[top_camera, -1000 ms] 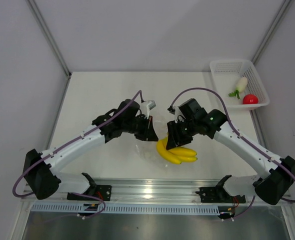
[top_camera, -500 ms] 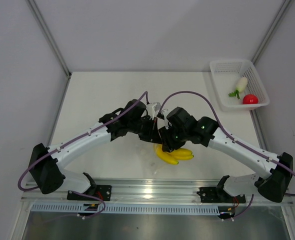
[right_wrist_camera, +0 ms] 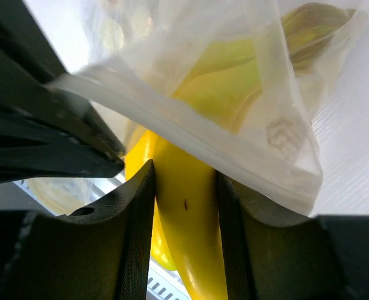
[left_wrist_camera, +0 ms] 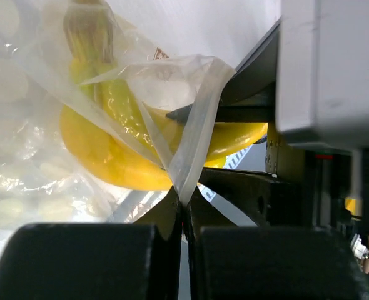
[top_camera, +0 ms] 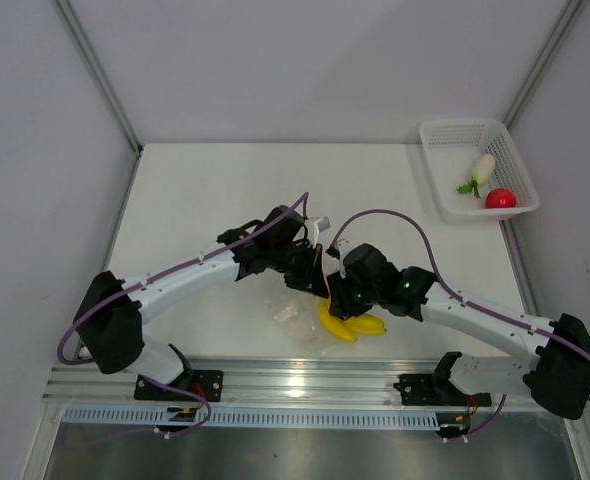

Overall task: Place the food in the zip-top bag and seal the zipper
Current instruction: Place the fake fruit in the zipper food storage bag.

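My right gripper (top_camera: pixel 341 300) is shut on the yellow banana bunch (top_camera: pixel 350 325); in the right wrist view one banana (right_wrist_camera: pixel 186 219) sits between the fingers and its far end lies under the bag's film (right_wrist_camera: pixel 234 144). My left gripper (top_camera: pixel 315 285) is shut on an edge of the clear zip-top bag (top_camera: pixel 295 315); in the left wrist view the film (left_wrist_camera: pixel 194 144) rises from the closed jaws over the banana bunch (left_wrist_camera: pixel 128 156). The red fruit (top_camera: pixel 500 198) and white radish (top_camera: pixel 481 170) lie in the white mesh basket. The zipper strip cannot be made out.
The white mesh basket (top_camera: pixel 445 135) stands at the far right corner of the table. The two grippers are nearly touching near the table's front edge, above the aluminium rail (top_camera: pixel 295 385).
Both grippers have moved toward the front edge and closer together. The banana bunch has gone down with the right gripper, its end now under the bag's film.
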Tool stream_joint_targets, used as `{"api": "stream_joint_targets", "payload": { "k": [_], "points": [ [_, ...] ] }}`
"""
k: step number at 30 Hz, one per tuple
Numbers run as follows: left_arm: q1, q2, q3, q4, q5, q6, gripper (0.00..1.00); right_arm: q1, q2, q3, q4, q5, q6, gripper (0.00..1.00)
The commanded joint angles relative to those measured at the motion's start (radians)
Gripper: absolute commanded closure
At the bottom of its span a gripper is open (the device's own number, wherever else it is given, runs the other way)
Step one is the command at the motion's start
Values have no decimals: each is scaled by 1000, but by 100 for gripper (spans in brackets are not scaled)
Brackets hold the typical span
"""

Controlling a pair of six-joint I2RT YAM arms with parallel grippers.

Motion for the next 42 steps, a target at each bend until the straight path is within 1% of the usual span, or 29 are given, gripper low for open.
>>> {"api": "stream_joint_targets", "payload": {
  "k": [1,2,3,4,7,10,15,16,17,18,19,23,25,32,38,39,42],
  "points": [
    [-9,31,-7,28,20,-22,99,2,-43,-62,157,-21,74,60],
    [-9,36,-12,29,17,-22,100,2,-49,-85,178,-23,83,51],
    [-9,40,-16,40,15,-23,99,1,-56,-93,186,-27,89,40],
    [-9,50,-24,47,15,-25,99,2,-66,-98,190,-32,89,37],
    [-9,70,-30,63,23,-31,99,1,-83,-88,163,-44,92,33],
    [-9,88,-28,70,27,-29,100,2,-123,-69,99,-56,87,30],
    [-9,96,-36,75,27,-20,100,2,-188,-22,-88,-52,75,28],
    [-9,97,-44,78,29,-17,99,2,-192,-15,-137,-44,71,26],
    [-9,96,-45,83,32,-17,99,4,-198,-13,-148,-40,71,25],
    [-9,96,-50,87,35,-17,99,2,-204,-15,-145,-43,75,20],
    [-9,94,-59,90,35,-16,99,-1,-201,-6,-144,-61,80,18],
    [-9,90,-67,87,30,-10,99,-16,-96,63,-260,-50,100,17],
    [-9,88,-67,84,29,-5,100,-11,-59,57,-261,-56,103,18],
    [-7,99,-64,81,32,7,100,-16,-27,-15,-150,-78,121,20],
    [-7,113,-65,84,40,10,99,-14,-4,-71,-110,-33,150,23],
    [-7,114,-67,84,40,12,100,-11,-4,-82,-98,-50,153,25],
    [-4,119,-67,81,40,21,100,-11,-11,-122,-60,-66,181,26]
  ]
}}
